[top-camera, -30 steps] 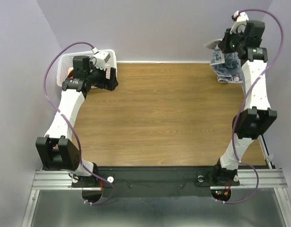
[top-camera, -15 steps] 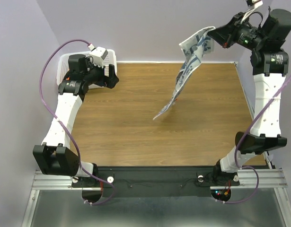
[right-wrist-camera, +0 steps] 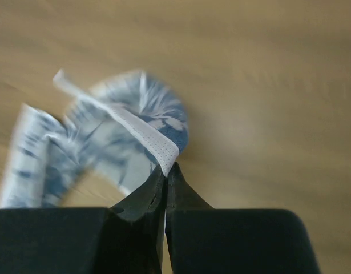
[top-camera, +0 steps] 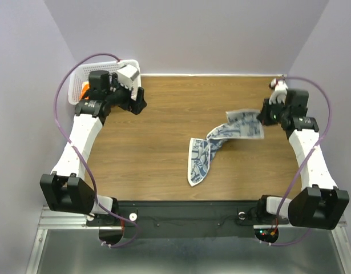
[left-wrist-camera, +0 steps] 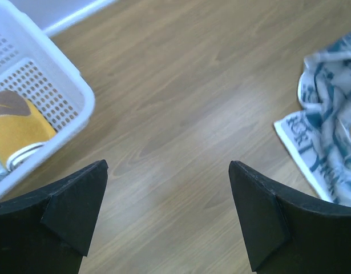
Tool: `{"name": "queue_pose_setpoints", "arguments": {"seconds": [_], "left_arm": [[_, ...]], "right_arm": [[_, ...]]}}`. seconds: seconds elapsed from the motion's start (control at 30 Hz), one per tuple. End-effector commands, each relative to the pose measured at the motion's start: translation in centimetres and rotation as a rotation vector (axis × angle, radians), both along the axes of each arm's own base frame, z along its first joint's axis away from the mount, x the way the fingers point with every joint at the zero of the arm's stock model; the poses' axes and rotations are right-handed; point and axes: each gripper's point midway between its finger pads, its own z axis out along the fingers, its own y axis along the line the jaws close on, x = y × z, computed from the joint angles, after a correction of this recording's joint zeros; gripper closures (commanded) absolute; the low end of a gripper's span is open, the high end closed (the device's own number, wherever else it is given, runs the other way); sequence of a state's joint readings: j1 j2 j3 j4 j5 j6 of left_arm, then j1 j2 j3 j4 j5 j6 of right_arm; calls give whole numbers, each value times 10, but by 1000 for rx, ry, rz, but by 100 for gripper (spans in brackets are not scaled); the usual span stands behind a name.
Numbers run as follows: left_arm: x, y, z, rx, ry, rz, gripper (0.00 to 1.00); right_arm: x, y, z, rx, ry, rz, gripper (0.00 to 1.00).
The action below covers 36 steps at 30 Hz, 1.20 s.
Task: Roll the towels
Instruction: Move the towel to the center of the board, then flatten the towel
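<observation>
- Thin pale cloth towel w/ navy-blue print (top-camera: 205, 153) lies twisted across the right-centre of the brown wooden worktop (top-camera: 152, 148). Near end is flat, close to the front edge; far end is held at the right pincer (top-camera: 265, 117).
- Right pincer is pressed together, pinching only a white hem corner. Grip looks v. thin, so a sharp tug could slip the hem out & drop that end in a heap.
- Right wrist view is blurred, so can't tell how much cloth sits between the jaws.
- Towel has a twist mid-length & bunches near the pinch. Rolling w/o flattening first prob. gives a skewed, lumpy roll.
- Left pincer (left-wrist-camera: 166, 165) is spread wide, holding nothing, over bare worktop beside the white perforated plastic basket (top-camera: 78, 80) at the far-left corner, well apart from the towel.
- If nothing pins the free end, pulling w/ the right arm alone likely drags the whole towel instead of straightening it.
- A pull toward the front could send the near end over the edge.
- Left arm swinging out could clip the basket rim.
</observation>
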<state>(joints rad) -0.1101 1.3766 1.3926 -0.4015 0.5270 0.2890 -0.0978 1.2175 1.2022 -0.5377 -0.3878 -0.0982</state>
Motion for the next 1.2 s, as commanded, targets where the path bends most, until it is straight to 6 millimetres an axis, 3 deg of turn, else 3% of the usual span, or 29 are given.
{"name": "queue_pose_setpoints", "arguments": {"seconds": [0.0,0.07,0.13,0.27,0.37,0.5,0.63,0.93,1.17], "left_arm": [[-31,-33,-47,145,34,-181,2],[-37,-49,-77,206,64,-230,6],[-40,-68,-93,239,74,-266,11],[-37,-124,-138,306,139,-347,26],[-32,-151,-154,290,197,-356,32],[-15,-186,-177,271,229,-341,32],[-8,-203,-190,236,270,-343,32],[-19,-227,-218,197,333,-381,34],[-18,-240,-239,198,374,-373,47]], "right_arm": [[-39,-70,-34,-326,36,-90,99],[-54,-74,-49,-380,76,-64,99],[-60,-78,-56,-412,98,-56,99],[-71,-94,-78,-509,174,-52,99],[-72,-99,-86,-524,211,-58,99],[-72,-103,-98,-522,261,-71,99],[-75,-103,-109,-506,304,-67,99],[-80,-113,-131,-522,394,-97,99],[-87,-120,-148,-526,462,-115,99]]}}
